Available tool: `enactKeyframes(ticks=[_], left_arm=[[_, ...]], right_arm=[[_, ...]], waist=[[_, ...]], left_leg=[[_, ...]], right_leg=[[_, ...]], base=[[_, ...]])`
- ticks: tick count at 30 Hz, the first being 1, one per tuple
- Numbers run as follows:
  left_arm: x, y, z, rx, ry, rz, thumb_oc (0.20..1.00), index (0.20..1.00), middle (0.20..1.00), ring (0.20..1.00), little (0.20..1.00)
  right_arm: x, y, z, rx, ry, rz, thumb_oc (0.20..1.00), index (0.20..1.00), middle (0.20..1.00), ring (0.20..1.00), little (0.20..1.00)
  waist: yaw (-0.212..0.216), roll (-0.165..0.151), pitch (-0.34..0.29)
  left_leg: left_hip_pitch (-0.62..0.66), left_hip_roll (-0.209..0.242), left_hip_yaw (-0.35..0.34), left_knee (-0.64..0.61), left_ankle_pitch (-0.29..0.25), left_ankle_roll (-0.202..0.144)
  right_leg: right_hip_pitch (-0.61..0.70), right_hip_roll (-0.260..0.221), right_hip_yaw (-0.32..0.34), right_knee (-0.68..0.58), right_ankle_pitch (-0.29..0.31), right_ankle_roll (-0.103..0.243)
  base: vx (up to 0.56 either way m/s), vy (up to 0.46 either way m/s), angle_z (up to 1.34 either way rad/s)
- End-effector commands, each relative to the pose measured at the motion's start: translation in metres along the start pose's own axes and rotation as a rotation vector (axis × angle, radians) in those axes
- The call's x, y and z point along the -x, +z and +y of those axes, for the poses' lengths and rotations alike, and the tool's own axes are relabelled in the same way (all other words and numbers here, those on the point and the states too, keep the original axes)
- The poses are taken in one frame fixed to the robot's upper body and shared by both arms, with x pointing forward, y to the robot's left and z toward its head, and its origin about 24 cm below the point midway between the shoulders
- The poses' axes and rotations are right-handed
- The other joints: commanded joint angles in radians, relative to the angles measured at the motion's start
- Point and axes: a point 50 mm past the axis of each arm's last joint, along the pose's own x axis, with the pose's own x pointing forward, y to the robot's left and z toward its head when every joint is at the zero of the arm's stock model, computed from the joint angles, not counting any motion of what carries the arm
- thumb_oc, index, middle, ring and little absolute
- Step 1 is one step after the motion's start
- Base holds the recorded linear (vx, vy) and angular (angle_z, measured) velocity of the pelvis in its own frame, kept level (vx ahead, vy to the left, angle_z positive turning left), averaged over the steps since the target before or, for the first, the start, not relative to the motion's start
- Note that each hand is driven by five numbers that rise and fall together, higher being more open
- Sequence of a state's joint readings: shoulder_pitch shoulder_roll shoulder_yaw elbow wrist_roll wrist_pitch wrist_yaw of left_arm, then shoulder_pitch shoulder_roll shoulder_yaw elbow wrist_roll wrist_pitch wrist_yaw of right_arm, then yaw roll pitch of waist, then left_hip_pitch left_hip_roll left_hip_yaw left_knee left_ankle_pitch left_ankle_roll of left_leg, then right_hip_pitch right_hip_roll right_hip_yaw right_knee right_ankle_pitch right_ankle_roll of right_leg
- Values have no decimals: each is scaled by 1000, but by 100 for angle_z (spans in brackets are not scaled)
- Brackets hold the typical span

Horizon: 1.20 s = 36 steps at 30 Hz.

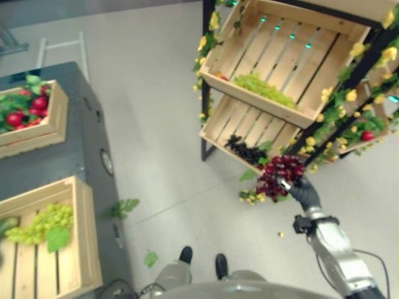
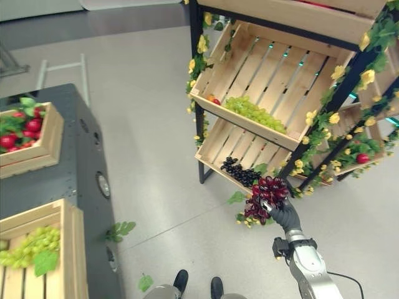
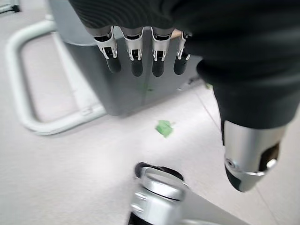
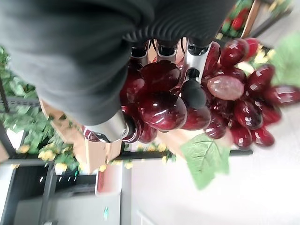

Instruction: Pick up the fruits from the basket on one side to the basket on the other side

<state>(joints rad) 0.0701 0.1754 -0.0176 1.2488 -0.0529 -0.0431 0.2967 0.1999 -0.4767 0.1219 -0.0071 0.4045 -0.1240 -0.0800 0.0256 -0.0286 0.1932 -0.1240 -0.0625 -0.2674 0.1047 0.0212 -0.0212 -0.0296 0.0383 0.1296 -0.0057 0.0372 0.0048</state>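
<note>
Glossy dark-red grape bunch point(image 1: 278, 177) with green leaf, right hand point(image 1: 303, 191) curled round it, left hand point(image 3: 140, 51) fingers relaxed

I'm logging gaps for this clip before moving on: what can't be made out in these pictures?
- The red grapes cover the right robot hand fingertips in both eye views; how far they wrap is hidden.
- The near crate with green grapes is cut off by the lower left edge of the eye views.
- The small red-orange fruit in the upper shelf crate is too small to identify.
- What the relaxed left robot hand hangs beside is unclear in the left wrist view.
</note>
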Motion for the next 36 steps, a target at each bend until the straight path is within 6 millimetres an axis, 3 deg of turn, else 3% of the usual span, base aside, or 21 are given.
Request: enactKeyframes(ticks=[1, 5, 6, 7, 8, 9, 13, 17, 23, 33, 36], left_arm=[[-3, 13, 5, -104, 22, -72, 1000, 1000, 1000, 1000, 1000], [-5, 54, 10, -100, 55, -206, 1000, 1000, 1000, 1000, 1000], [-6, 60, 14, -93, 68, -226, 1000, 1000, 1000, 1000, 1000], [-6, 65, 18, -88, 81, -244, 1000, 1000, 1000, 1000, 1000], [-7, 66, 23, -85, 93, -244, 1000, 1000, 1000, 1000, 1000], [-8, 66, 25, -90, 99, -243, 1000, 1000, 1000, 1000, 1000], [-8, 64, 25, -112, 93, -231, 1000, 1000, 1000, 1000, 1000], [-6, 45, 14, -124, 44, -171, 1000, 1000, 1000, 1000, 1000], [-4, 30, 2, -147, -18, -125, 1000, 1000, 1000, 1000, 1000], [0, 17, -10, -158, -73, -94, 1000, 1000, 1000, 1000, 1000], [1, 19, -13, -133, -74, -93, 1000, 1000, 1000, 1000, 1000]], right_arm=[[-14, 54, 5, -10, 31, -278, 200, 200, 200, 200, 200], [-24, 57, 20, -19, 72, -284, 200, 200, 200, 200, 200], [-26, 61, 25, -21, 89, -298, 200, 200, 200, 200, 200], [-28, 62, 31, -31, 107, -304, 200, 200, 200, 200, 200], [-31, 63, 38, -42, 129, -307, 200, 200, 200, 200, 200], [-30, 63, 40, -45, 144, -307, 200, 200, 200, 200, 200], [-28, 61, 38, -43, 138, -301, 200, 200, 200, 200, 200], [-25, 56, 33, -42, 107, -282, 200, 200, 200, 200, 200], [-20, 54, 25, -9, 90, -267, 200, 200, 200, 200, 200], [-19, 63, 18, 44, 104, -288, 200, 200, 200, 200, 200], [-27, 75, 22, 73, 138, -331, 200, 200, 200, 200, 200]], waist=[[11, -24, -47], [6, -44, -35], [11, -49, -26], [28, -51, -21], [49, -46, -17], [44, -45, -24], [25, -53, -44], [26, -58, -85], [-7, -48, -98], [-16, -26, -110], [-1, -34, -91]], left_leg=[[-45, 29, 7, -86, 92, -15], [-35, 24, 130, -88, 60, 27], [-22, 32, 168, -97, 50, 30], [-17, 55, 208, -109, 50, 25], [-4, 95, 263, -124, 48, 9], [1, 109, 278, -127, 50, 4], [42, 121, 345, -160, 44, 5], [86, 111, 436, -185, 23, 3], [118, 101, 453, -192, 11, 0], [166, 156, 457, -172, 0, -32], [139, 150, 377, -95, -29, -37]], right_leg=[[91, -28, 76, -58, -56, 77], [-8, -65, 154, 6, -36, 130], [-29, -76, 125, 13, -25, 139], [-60, -100, 43, 23, -10, 142], [-65, -161, -126, 21, -6, 151], [-59, -174, -181, 20, 1, 148], [-19, -189, -179, 3, 29, 153], [1, -215, -297, -33, 66, 171], [2, -188, -277, -71, 66, 156], [45, -124, -269, -82, 19, 119], [45, -104, -248, -75, 11, 99]], base=[[14, 498, -41], [-79, 301, -102], [-146, 136, -134], [-164, 31, -157], [-122, -19, -195], [-58, 9, -173], [-1, 78, -96], [59, 93, -58], [77, -31, -28], [77, -123, -4], [16, -135, -6]])
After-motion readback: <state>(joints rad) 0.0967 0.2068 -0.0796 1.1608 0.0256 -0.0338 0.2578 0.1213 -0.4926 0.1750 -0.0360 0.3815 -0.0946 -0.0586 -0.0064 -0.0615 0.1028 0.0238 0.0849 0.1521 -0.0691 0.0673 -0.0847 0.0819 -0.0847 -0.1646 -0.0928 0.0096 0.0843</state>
